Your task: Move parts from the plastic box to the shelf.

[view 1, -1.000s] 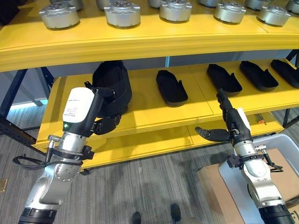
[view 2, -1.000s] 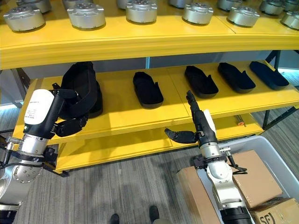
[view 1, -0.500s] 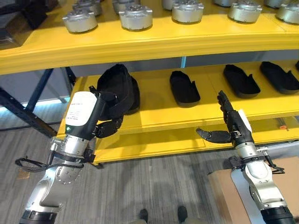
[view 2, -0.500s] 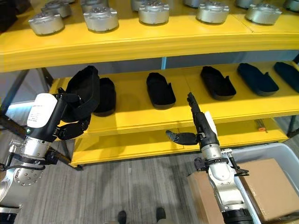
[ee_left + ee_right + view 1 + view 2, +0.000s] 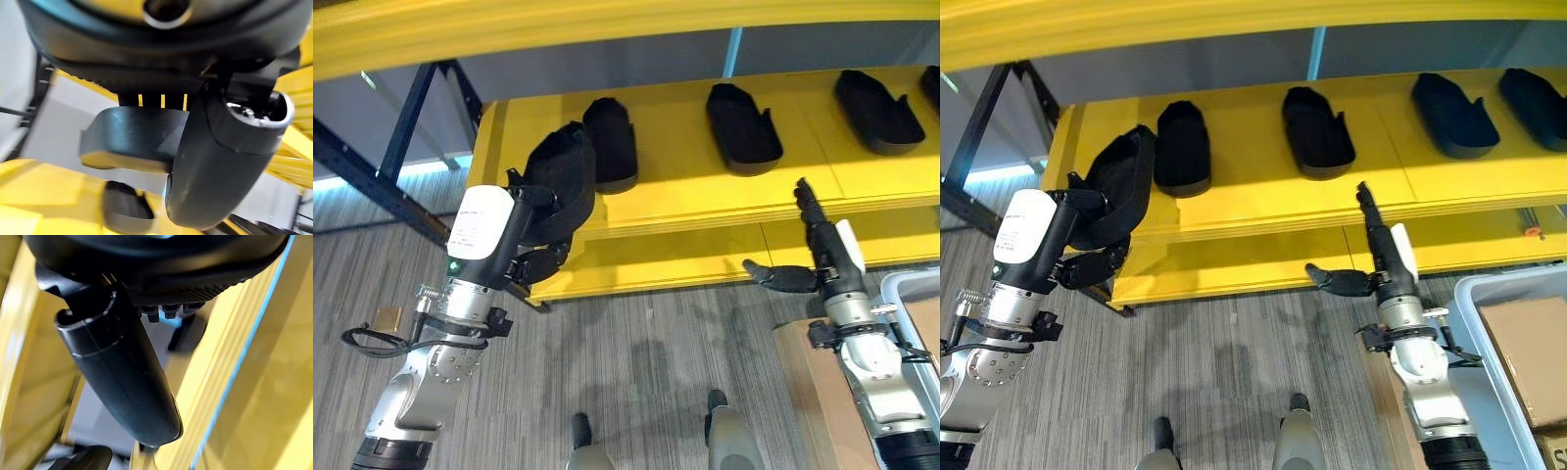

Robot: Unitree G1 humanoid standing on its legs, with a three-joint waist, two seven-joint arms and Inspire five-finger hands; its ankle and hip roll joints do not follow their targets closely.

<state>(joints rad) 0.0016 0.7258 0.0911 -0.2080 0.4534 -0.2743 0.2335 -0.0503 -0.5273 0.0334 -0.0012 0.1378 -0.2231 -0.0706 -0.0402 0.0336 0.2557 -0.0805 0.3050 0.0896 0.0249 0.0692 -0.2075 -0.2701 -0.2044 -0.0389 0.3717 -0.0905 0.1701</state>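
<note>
My left hand (image 5: 540,264) is shut on a black shell-shaped part (image 5: 560,181), which it holds tilted at the front left corner of the yellow middle shelf (image 5: 675,201). In the left wrist view the thumb (image 5: 220,166) curls by the part (image 5: 132,139). Four more black parts lie on that shelf, the nearest (image 5: 610,140) just behind the held one, then three to the right. My right hand (image 5: 826,264) hangs open in front of the shelf's edge, fingers straight and thumb out, holding nothing. The grey plastic box (image 5: 1477,291) shows at the lower right.
Cardboard boxes (image 5: 1530,345) sit in and beside the plastic box. A lower yellow shelf (image 5: 656,266) runs under the middle one. Dark slanted frame posts (image 5: 403,127) stand at the shelf's left end. Grey striped floor lies in front.
The camera has tipped downward, so the silver parts on the top shelf have left the view. Both hands keep their poses; the left still holds the black part.
</note>
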